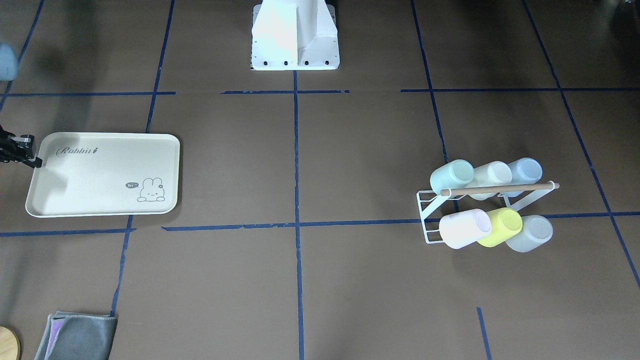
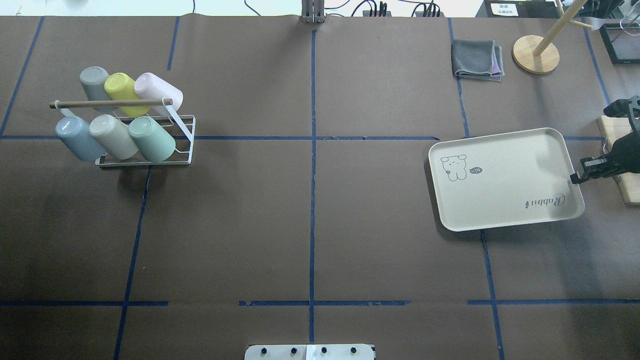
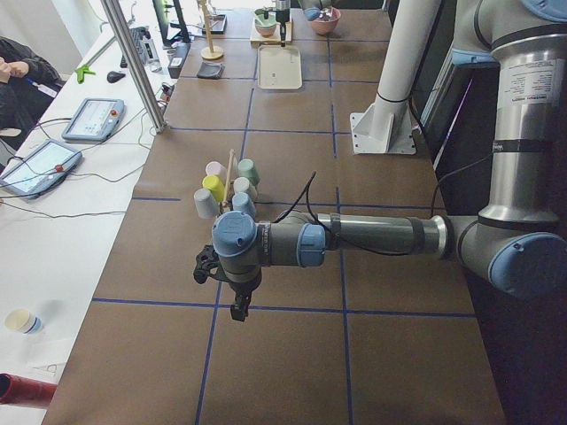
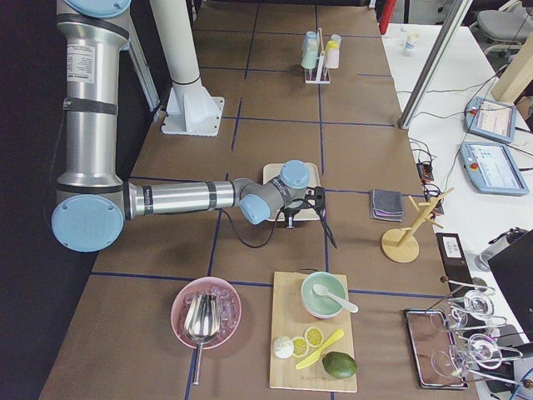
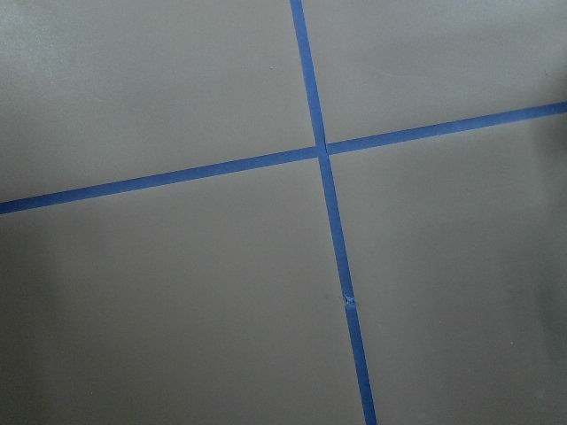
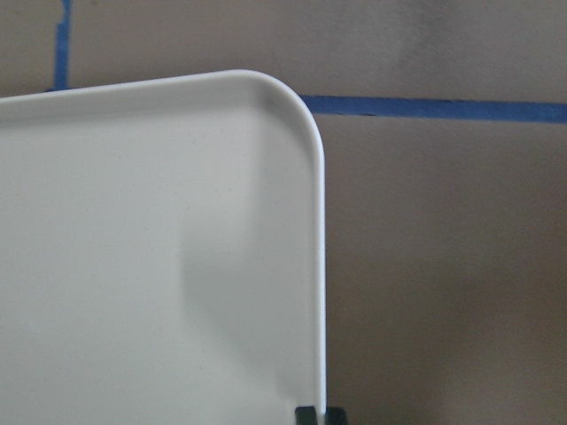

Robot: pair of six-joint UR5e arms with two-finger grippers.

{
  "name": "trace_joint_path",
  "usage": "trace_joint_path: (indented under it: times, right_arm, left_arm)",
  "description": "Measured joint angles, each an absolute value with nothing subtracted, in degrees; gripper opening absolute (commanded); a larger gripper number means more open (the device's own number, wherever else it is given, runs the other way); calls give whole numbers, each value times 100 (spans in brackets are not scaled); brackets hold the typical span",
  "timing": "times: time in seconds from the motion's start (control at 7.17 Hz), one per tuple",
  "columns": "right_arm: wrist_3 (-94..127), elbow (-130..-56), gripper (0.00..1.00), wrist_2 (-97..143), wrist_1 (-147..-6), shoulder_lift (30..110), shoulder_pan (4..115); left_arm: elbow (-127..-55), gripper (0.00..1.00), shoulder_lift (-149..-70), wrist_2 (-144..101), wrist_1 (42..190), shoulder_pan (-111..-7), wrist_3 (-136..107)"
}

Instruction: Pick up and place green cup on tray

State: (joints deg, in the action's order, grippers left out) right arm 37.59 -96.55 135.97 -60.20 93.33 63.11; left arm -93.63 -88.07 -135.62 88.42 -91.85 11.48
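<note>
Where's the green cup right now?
Overhead view, robot's left side: the green cup sits on the white wire rack, inner end of the near row, beside the cream cup.

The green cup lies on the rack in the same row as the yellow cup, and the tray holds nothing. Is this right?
No. The green cup shares its row with the cream cup and the blue cup; the yellow cup is in the other row, as the overhead exterior view shows. The tray holds nothing.
</note>
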Motion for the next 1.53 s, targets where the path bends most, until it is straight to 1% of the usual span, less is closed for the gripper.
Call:
trace_joint_path:
  times: [0.56,0.84,1.26,1.53]
  right_arm:
    - [4394,-9780,0,14021,-6001,8660,6191]
    - [5527,-9869,0,13862,-5988,8075,5598]
    - [7260,-9859,0,12716,-5999,7169,4267]
    - [7788,-9851,0,12059,-6003,6982,3634]
  left_arm:
    - [-9344,100,-8807,-13562,8842,-9185,1149]
    - [-9334,100,-8818,-13559,8840,-9179,1141]
    - [-9315,100,-8839,-13553,8834,-9176,1121]
    - [-9275,100,-8841,-13553,8838,-9176,1122]
